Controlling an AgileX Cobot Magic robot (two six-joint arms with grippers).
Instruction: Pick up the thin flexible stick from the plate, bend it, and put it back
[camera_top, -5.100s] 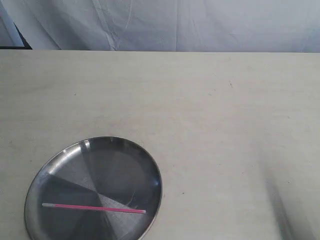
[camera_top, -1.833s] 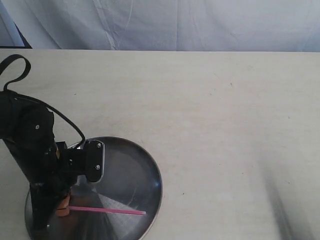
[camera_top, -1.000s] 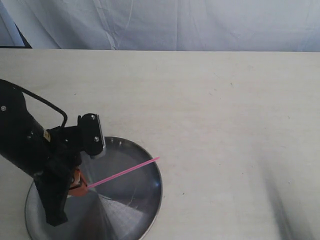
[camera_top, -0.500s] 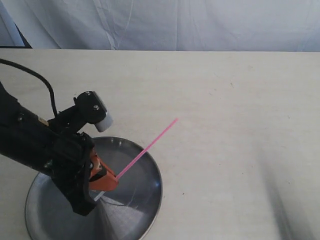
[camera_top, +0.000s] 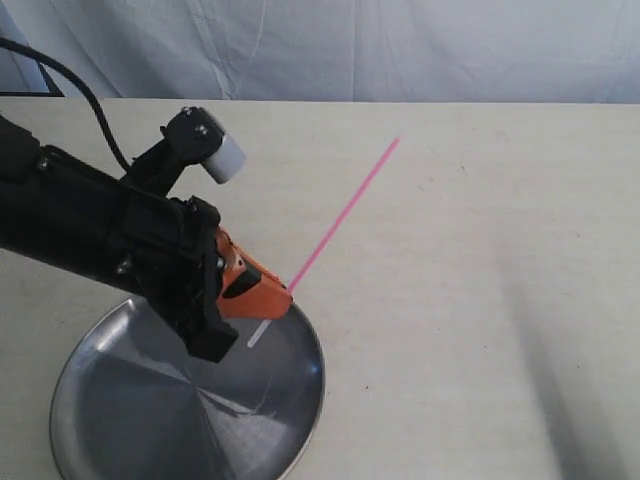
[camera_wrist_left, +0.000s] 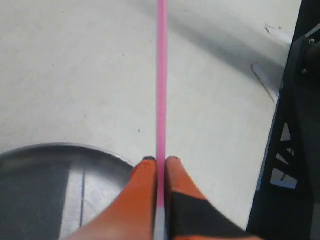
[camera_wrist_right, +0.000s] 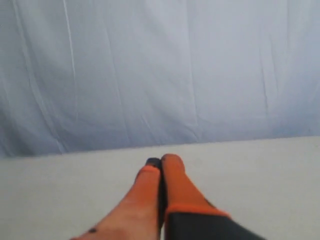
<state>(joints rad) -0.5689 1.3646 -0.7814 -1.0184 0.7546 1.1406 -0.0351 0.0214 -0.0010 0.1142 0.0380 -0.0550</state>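
Observation:
My left gripper (camera_top: 285, 293) (camera_wrist_left: 160, 160) is shut on one end of the thin flexible stick (camera_top: 345, 212) (camera_wrist_left: 161, 75), a straight pink rod. The stick is held in the air and slants up and to the right over the table, away from the plate. Its whitish tip pokes out behind the orange fingers (camera_top: 255, 285). The round steel plate (camera_top: 300, 420) (camera_wrist_left: 30, 165) lies at the lower left with nothing on it. My right gripper (camera_wrist_right: 160, 161) is shut on nothing, facing the table and the backdrop; the exterior view does not show it.
The light wooden table (camera_top: 480, 300) stretches to the right and back. A pale cloth backdrop (camera_top: 400, 50) hangs behind the far edge. The left arm's black body (camera_top: 90, 225) reaches in from the left above the plate.
The left gripper came down onto the plate, shut on the stick's left end and lifted it. Over the last second it rose and moved right, the stick swinging upward.

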